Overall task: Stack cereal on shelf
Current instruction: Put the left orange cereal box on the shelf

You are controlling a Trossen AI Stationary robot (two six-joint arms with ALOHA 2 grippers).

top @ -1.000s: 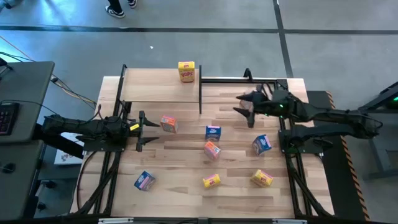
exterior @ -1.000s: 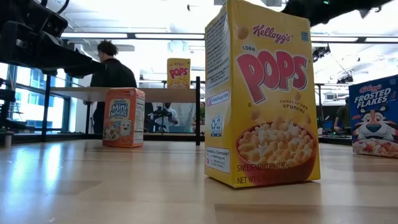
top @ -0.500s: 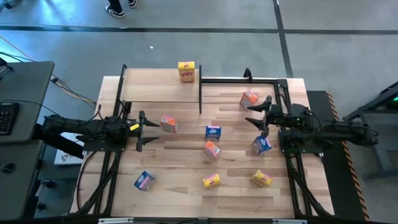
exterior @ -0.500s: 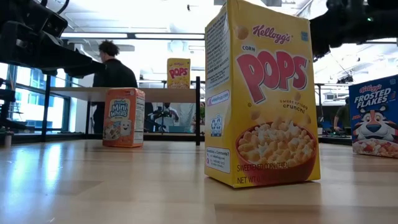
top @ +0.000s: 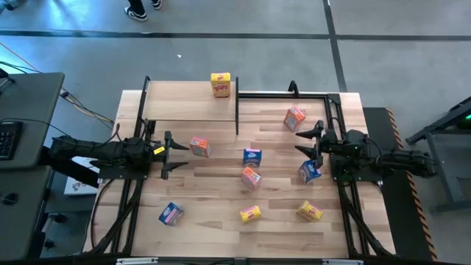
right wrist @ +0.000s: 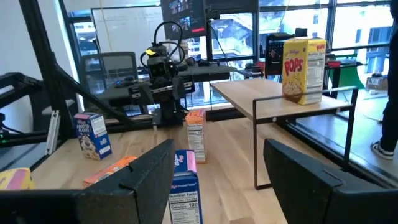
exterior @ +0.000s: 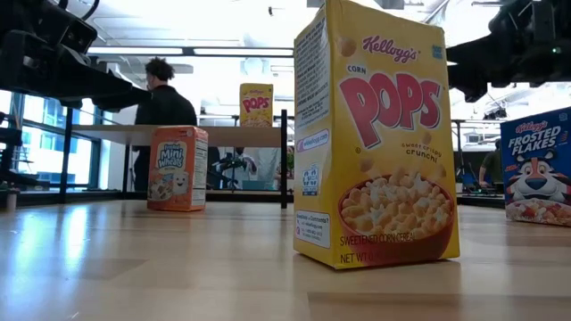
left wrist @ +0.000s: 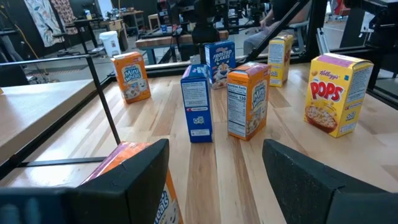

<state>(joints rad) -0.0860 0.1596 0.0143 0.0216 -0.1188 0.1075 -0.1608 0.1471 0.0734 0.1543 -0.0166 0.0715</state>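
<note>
The shelf (top: 184, 103) stands at the table's far left, and one yellow cereal box (top: 221, 85) stands upright on its board. Several more cereal boxes are scattered on the table: orange ones (top: 294, 116) (top: 199, 146) (top: 251, 177), blue ones (top: 252, 156) (top: 309, 171) (top: 171, 213) and yellow ones (top: 250, 213) (top: 310, 212). My right gripper (top: 303, 141) hangs open at the table's right side, between the far orange box and a blue box, touching neither. My left gripper (top: 180, 154) stays open at the left, next to an orange box (left wrist: 134, 180).
The shelf's thin black posts (top: 237, 114) and a black rail (top: 283, 93) along the far edge stand close to the far orange box. In the low view a yellow box (exterior: 375, 134) fills the foreground. A person (exterior: 161, 98) is in the room behind.
My right gripper has drawn back from the table's far part toward the right edge and the near side, and it has sunk lower. The orange box that it was over now shows standing alone on the table. The left arm has kept still.
</note>
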